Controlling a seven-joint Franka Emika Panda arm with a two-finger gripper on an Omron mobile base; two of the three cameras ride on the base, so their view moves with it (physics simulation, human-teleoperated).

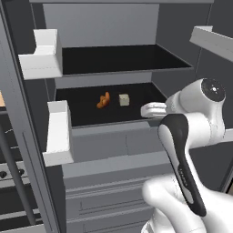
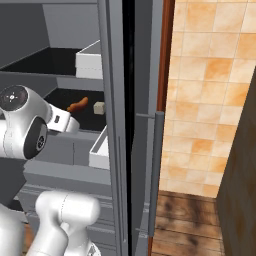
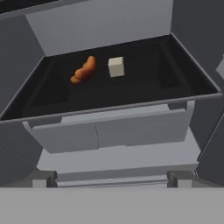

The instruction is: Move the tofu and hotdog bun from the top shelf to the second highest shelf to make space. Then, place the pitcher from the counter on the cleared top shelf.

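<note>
Resting side by side on the second shelf [image 1: 86, 119] down, the hotdog bun [image 1: 103, 100] and tofu [image 1: 124, 99] lie near each other but apart, bun to the left, both toward the back. The top shelf [image 1: 136, 68] above is bare black. Gripper [image 1: 152, 109] sits at that lower shelf's front right, fingers spread wide, holding nothing.

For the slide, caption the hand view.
Hotdog bun and tofu sit side by side, apart, on a black fridge shelf.
</note>
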